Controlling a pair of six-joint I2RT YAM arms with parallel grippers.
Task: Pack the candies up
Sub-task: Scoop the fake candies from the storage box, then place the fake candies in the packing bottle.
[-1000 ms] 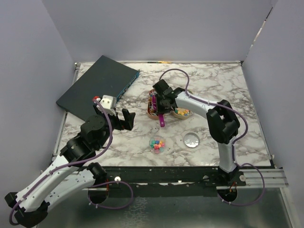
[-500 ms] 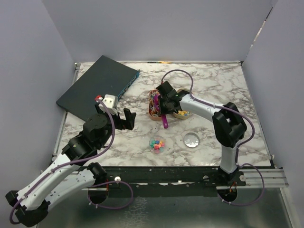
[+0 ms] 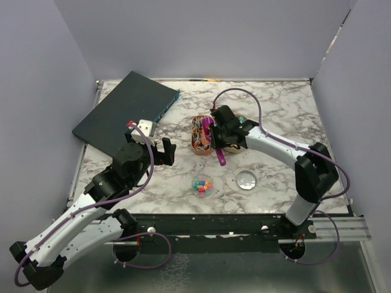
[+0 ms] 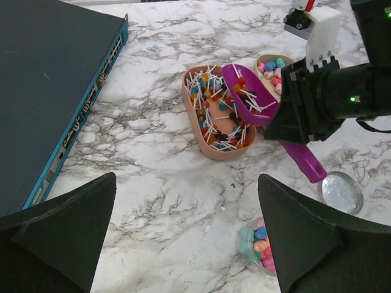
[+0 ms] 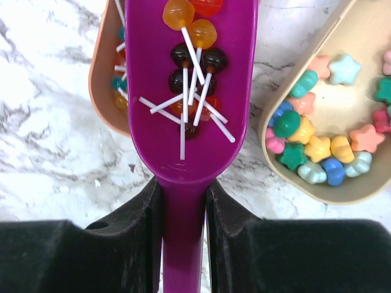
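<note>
My right gripper (image 5: 183, 207) is shut on the handle of a purple scoop (image 5: 189, 91) that carries several lollipop candies (image 5: 194, 46) with white sticks. In the top view the scoop (image 3: 212, 135) hangs tilted over the right rim of a pink tray (image 3: 195, 139) full of lollipops (image 4: 214, 113). A beige bowl (image 5: 333, 113) of star-shaped candies (image 5: 317, 149) sits just right of the scoop. A small clear cup (image 3: 202, 185) of coloured candies stands nearer. My left gripper (image 4: 187, 183) is open above bare table, its right finger (image 4: 305, 238) hiding part of the cup (image 4: 255, 244).
A dark blue box (image 3: 125, 113) lies at the back left. The cup's round clear lid (image 3: 246, 179) lies flat to the cup's right. Grey walls close in the marble table (image 3: 293, 110) on three sides.
The right arm has lifted the scoop out of the pink tray with lollipops in it and moved it slightly to the right. The left arm shifted slightly.
</note>
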